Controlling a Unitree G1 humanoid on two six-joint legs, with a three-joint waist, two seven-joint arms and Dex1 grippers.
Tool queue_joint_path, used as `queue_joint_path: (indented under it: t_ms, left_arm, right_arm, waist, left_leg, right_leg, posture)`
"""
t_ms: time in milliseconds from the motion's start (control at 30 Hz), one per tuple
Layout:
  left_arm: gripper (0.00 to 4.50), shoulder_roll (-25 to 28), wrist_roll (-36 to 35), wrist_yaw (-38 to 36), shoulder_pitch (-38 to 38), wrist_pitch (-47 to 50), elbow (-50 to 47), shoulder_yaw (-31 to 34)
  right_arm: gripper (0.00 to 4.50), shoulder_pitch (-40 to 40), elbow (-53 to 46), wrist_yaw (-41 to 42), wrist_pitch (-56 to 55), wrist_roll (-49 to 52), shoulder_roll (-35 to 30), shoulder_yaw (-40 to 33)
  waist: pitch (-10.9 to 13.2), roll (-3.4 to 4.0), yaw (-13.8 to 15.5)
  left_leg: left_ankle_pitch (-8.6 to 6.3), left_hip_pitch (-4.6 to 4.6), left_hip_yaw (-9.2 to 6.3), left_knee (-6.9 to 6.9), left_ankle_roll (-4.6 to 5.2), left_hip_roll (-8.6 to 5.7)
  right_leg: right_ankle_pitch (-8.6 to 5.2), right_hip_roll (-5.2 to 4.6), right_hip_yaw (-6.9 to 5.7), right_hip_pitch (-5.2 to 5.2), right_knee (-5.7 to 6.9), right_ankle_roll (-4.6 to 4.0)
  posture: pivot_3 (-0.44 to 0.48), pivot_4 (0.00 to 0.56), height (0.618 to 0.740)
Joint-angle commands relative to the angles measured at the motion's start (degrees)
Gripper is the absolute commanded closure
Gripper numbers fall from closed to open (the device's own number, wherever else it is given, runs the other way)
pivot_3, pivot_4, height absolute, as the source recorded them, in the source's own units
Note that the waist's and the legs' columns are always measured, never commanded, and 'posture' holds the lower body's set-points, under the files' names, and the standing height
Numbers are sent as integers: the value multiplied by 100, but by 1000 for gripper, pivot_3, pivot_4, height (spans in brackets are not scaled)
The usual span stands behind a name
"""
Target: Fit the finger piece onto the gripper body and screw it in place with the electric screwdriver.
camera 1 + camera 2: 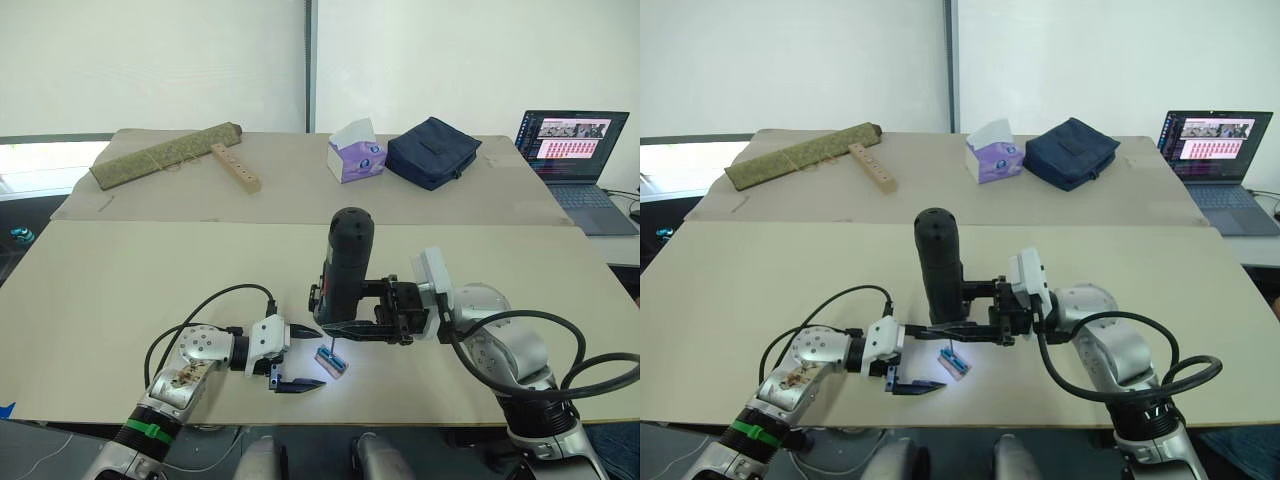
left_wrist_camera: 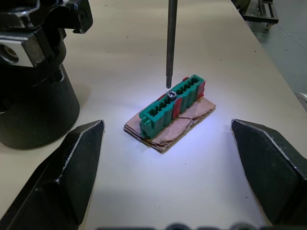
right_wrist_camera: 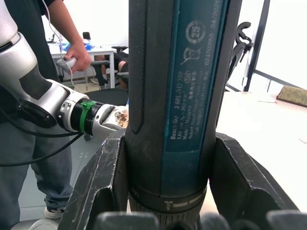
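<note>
Fingers of the left gripper [image 1: 297,357] are spread wide and empty at lower centre of the left eye view, flanking a small green terminal block [image 2: 171,102] on a scrap of cardboard [image 2: 169,130]. Just right, the right gripper [image 1: 345,322] is clamped around the upright electric screwdriver [image 1: 343,263], whose lit bit [image 2: 171,43] hangs just above a screw [image 2: 171,95] in the block. I judge the bit could slip off the screw, since nothing pins the block to the table [image 1: 120,300]. Farther back lie a tissue box [image 1: 355,152], a navy pouch [image 1: 433,151] and a laptop [image 1: 577,159].
</note>
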Motion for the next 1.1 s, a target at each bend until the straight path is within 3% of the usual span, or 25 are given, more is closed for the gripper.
queue_joint_path:
  t_ms: [33,1100]
  left_arm:
    - [56,31,169,4,159,90,220,-174]
    - [56,19,178,65,170,65,273,-184]
  right_arm:
    - [2572,-77,-142,28,-62,132,32,-62]
    - [2572,-140,-38,5,-42,86,50,36]
  waist:
    - [0,0,0]
    - [-5,4,0]
  left_leg:
    - [0,0,0,0,0,0]
    - [0,3,1,0,0,0]
  right_leg:
    - [0,0,0,0,0,0]
    - [0,0,1,2,2,0]
  posture:
    - [0,150,740]
    - [0,150,740]
